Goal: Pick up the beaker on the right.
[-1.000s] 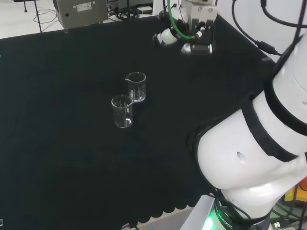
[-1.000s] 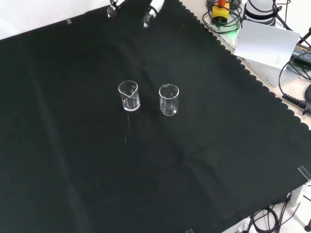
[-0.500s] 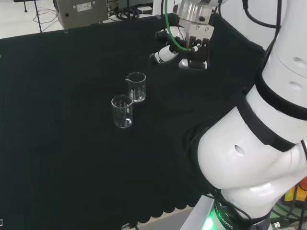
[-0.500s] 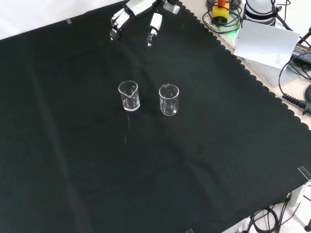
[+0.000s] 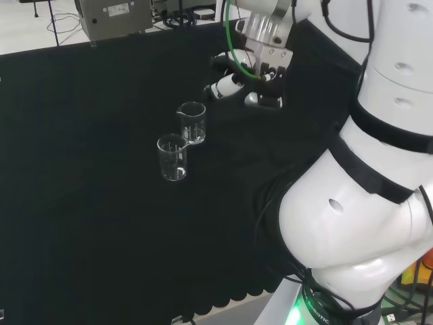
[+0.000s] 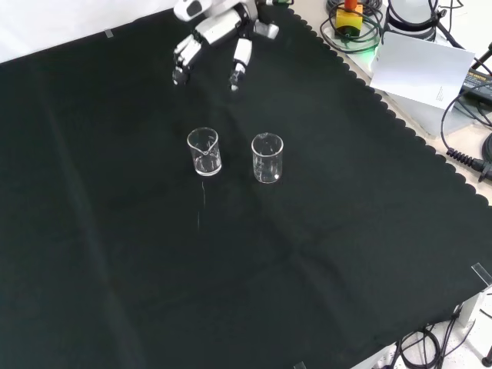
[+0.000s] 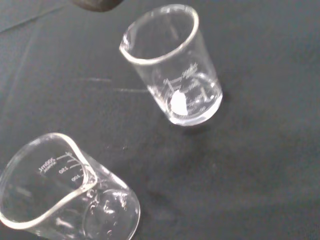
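Note:
Two clear, empty glass beakers stand upright and close together on the black cloth. In the front view they are side by side: the left beaker (image 6: 204,151) and the right beaker (image 6: 267,157). In the head view one beaker (image 5: 191,122) is farther off and the other beaker (image 5: 172,157) nearer. The hand (image 6: 219,24) hangs above the cloth beyond the beakers in the front view, with fingers (image 6: 181,64) spread and pointing down at them, holding nothing. In the head view the hand (image 5: 252,73) is up and to the right of the beakers. The wrist view shows both beakers (image 7: 175,70) (image 7: 60,200) close.
The arm's white links (image 5: 379,169) stand at the head view's right. A grey box (image 5: 115,17) sits beyond the cloth's far edge. In the front view, cables, a white sheet (image 6: 423,65) and a yellow-red device (image 6: 350,15) lie off the scalloped cloth edge.
The hand has come closer to the beakers, down and left in the head view, lower in the front view. Its fingers stay spread. Neither beaker has moved.

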Tool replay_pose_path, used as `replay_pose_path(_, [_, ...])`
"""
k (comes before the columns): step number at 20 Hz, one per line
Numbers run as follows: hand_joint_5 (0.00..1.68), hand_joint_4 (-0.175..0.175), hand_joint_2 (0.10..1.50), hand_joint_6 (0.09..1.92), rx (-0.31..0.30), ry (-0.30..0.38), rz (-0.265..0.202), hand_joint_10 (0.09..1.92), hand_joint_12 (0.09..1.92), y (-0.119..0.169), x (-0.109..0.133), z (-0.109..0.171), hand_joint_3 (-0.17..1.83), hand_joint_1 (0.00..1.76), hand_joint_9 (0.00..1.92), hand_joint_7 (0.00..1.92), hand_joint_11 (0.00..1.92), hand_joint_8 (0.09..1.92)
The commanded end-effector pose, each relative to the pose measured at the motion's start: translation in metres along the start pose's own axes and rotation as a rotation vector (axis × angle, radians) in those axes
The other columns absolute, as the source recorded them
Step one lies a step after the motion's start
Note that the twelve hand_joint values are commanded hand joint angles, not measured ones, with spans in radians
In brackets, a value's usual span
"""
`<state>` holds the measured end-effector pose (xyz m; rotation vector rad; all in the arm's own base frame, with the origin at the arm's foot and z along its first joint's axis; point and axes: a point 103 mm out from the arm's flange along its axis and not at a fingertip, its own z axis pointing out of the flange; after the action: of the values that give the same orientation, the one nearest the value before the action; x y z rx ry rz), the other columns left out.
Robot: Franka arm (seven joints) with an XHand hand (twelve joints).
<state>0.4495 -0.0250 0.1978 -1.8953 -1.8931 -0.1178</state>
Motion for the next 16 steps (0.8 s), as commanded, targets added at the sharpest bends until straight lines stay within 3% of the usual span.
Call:
replay_pose_path(1, [0.43, -0.024, 0.93, 0.09, 0.024, 0.069, -0.071, 0.7, 1.42, 0.034, 0.01, 0.032, -0.17, 0.81, 0.33, 0.14, 0.06, 0.64])
replay_pose_path(3, [0.43, -0.024, 0.92, 0.09, 0.026, 0.105, -0.087, 0.7, 1.42, 0.038, 0.01, 0.035, -0.17, 0.81, 0.33, 0.13, 0.06, 0.64])
replay_pose_path(16, [0.38, -0.027, 0.89, 0.09, 0.056, 0.12, -0.184, 0.68, 1.41, 0.055, 0.003, 0.06, -0.17, 0.82, 0.28, 0.12, 0.02, 0.63])
